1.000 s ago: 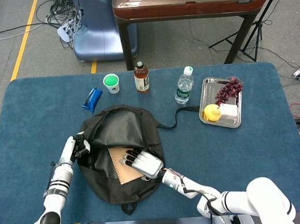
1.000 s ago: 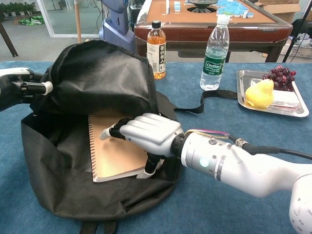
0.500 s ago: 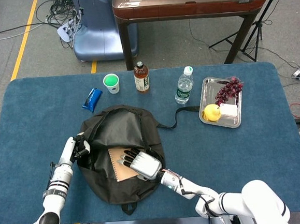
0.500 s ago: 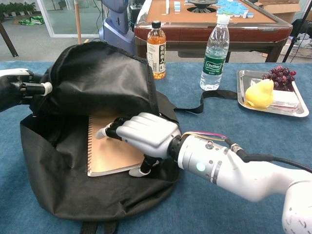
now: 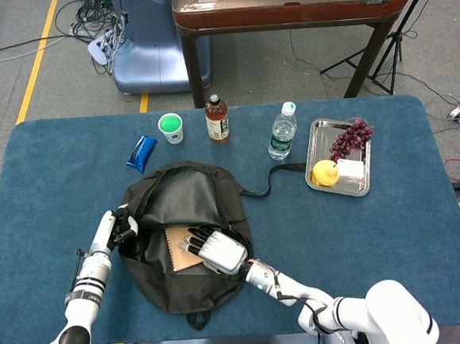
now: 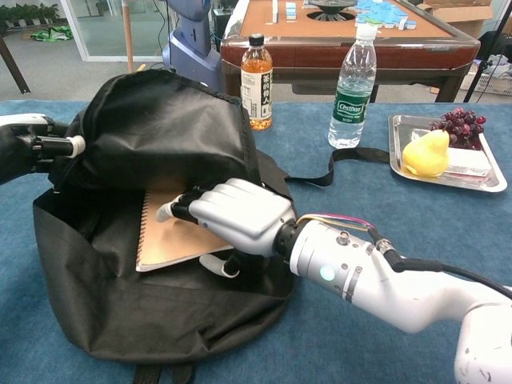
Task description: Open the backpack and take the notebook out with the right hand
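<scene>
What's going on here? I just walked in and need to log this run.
The robot is trying to take a notebook out of an open black backpack on the blue table. The left robot hand holds the flap up at the bag's edge. The right robot hand touches the notebook, fingers on its cover and thumb at its near edge, and the notebook is partly inside the opening. A tea bottle, a water bottle and a tray of fruit stand behind.

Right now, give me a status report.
Left hand holds backpack flap up. Right hand touches notebook, partly inside. Flap overhangs its top edge.
</scene>
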You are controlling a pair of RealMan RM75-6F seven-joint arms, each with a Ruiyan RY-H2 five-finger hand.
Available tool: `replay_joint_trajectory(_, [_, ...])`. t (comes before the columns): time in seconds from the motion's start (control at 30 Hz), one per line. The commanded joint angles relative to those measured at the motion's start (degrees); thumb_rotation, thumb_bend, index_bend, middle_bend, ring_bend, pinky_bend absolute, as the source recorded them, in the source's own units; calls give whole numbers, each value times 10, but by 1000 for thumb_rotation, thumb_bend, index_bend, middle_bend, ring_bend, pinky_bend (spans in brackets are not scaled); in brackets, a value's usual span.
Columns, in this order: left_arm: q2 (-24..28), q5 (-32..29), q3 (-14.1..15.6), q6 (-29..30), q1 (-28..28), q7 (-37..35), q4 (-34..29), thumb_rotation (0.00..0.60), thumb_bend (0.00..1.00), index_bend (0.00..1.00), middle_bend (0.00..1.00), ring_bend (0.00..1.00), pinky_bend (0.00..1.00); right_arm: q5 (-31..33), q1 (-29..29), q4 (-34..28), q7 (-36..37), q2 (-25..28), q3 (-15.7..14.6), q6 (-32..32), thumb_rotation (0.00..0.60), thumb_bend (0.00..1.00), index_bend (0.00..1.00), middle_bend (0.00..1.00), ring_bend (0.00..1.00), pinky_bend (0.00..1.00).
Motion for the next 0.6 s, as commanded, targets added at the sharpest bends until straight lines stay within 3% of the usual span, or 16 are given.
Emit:
replay_joint_trajectory(0.03, [0,0,0,-1,0,-1,1,600,674,521,230,178,246,-4,0,9,8,-4,0,7,600,479,250,225,116,197])
replay_joint_trajectory(0.4, [1,-2,-1,-7,-1,-7,2,600,674,515,221,178,247,-13,-2,41,28,-20,2,34,600,507,580,315,184,197])
replay_joint_trajectory(0.6, [1,-4,-2,-10,-3,-9,5,600,673,511,220,177,247,-19,-4,51,38,-23,5,58,600,530,681,367,236,196])
